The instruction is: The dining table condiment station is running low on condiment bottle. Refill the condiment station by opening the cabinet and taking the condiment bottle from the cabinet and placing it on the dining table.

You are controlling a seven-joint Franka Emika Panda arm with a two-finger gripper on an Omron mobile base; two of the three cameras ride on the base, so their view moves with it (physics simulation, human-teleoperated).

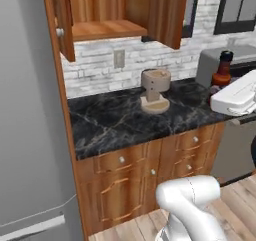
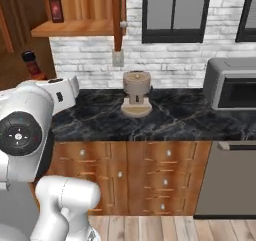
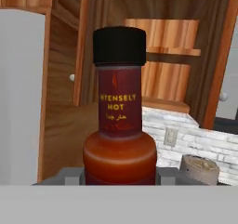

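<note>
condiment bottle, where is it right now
The condiment bottle is held upright in the gripper, out of the open cabinet and in front of the counter.

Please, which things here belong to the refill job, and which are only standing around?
Job: condiment bottle, held in the hand; cabinet, doors open.
Only standing around: coffee grinder, toaster oven, red jar on the cabinet shelf, counter.

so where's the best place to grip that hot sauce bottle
The wide lower body of the condiment bottle, from the side, level. It stands upright, and the neck and cap are slimmer and higher. The gripper grips it there.
</note>
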